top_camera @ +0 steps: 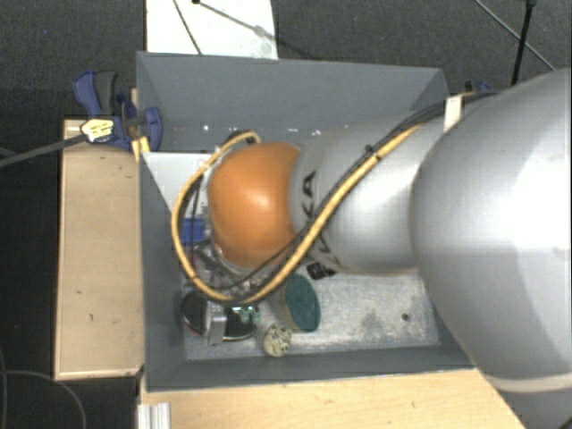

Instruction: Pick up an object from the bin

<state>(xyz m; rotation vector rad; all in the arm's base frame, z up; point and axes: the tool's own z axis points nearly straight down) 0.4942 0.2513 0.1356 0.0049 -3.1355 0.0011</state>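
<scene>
The arm's orange wrist cover [253, 202] and a looped yellow cable [192, 195] hang over the left part of the grey bin [295, 92] and hide most of what lies under them. The fingers [217, 318] reach down below the cover, near the bin's front left corner; whether they are open or closed cannot be told. Just left of the fingers lies a black round thing [192, 309], and touching them on the right is a small dark piece with green marks [239, 318]. Further right a dark teal oval disc [302, 304] leans tilted, and in front of it sits a small pale speckled ball [277, 340]. Behind the fingers, a blue thing [191, 231] peeks out beside the cover.
</scene>
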